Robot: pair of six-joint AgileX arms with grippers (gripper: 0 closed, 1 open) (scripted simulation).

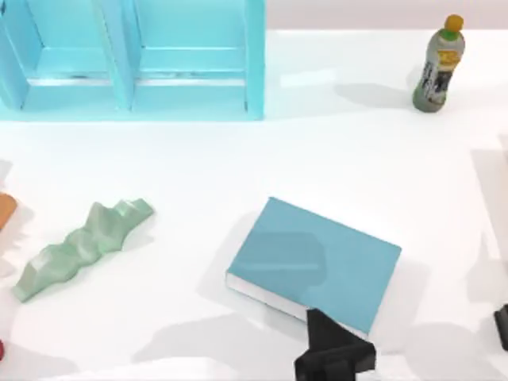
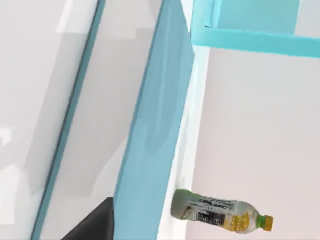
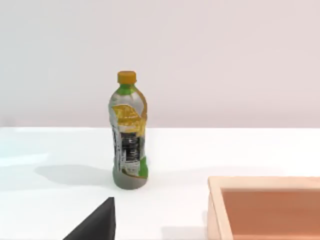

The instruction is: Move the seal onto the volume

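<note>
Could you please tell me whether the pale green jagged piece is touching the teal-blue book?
Apart. The top view shows the pale green jagged piece lying toward the table's left, with a plain stretch of bare white table between it and the book.

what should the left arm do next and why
Probably swing the left gripper away from the book's near edge, toward the table's left edge. The book's cover carries no seal, and the orange thing cut off there, beyond the green piece, looks like the seal, though too little shows to be sure. The right gripper sits parked at the right edge.
</note>
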